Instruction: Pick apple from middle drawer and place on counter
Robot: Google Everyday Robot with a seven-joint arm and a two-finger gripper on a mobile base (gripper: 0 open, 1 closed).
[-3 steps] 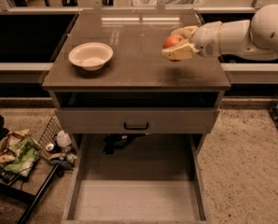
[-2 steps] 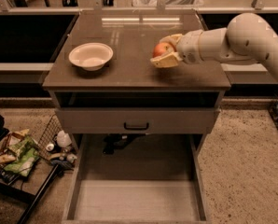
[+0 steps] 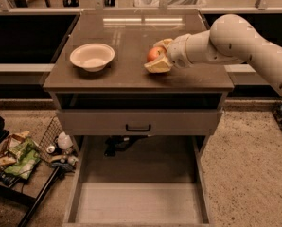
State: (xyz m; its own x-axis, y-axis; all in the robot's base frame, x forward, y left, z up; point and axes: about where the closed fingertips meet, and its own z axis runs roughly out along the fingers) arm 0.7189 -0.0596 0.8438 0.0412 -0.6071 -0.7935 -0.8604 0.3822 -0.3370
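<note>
Gripper (image 3: 156, 57) right of bowl (image 3: 92, 56), letting go of apple (image 3: 153, 54). Near me, below bowl: middle drawer (image 3: 136, 203) pulled out, no apple inside. Farther back: I release apple low by counter (image 3: 127, 77) so it lands soft.

The gripper (image 3: 157, 60), fingers (image 3: 156, 67) opening round the apple (image 3: 154, 54), hangs low over the table (image 3: 127, 32) to the right of the white bowl (image 3: 92, 56), with a bare strip of table between them. More free surface lies behind the bowl; the arm (image 3: 235, 37) bars approach from the bowl's far right.
</note>
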